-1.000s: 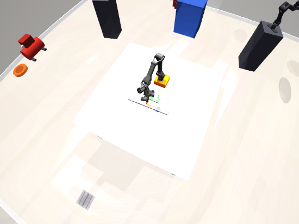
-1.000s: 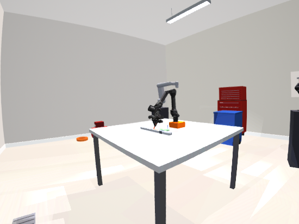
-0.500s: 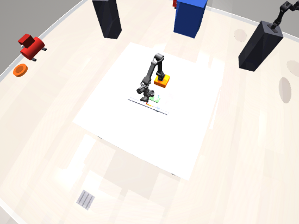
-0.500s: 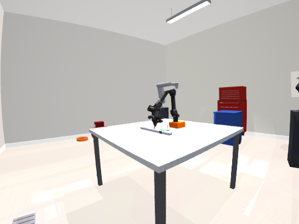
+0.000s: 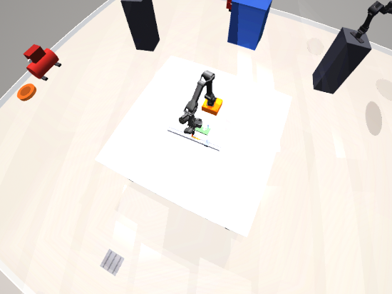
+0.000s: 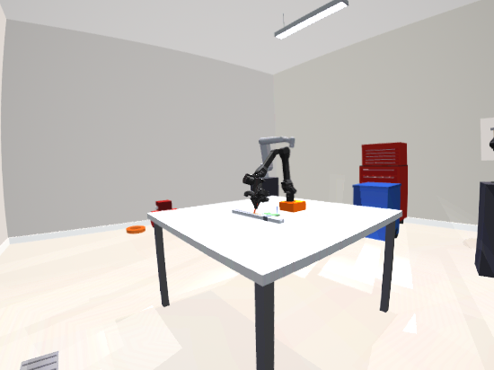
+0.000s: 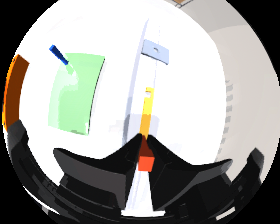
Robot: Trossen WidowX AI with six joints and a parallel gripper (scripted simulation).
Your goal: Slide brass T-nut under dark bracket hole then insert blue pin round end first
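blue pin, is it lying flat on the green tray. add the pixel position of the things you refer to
No, the blue pin (image 6: 277, 209) (image 7: 59, 55) stands upright at the green tray (image 6: 272, 215) (image 7: 75, 100).

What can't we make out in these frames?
- T-nut seating in the rail slot: wrist view, nut too small, glare washes out the lips.
- Handle's gripped stretch: wrist view, hidden by the claw's fingertips.
- Blue pin's lower end: wrist view, lost in glare.
- Bracket hole: exterior view, too small.
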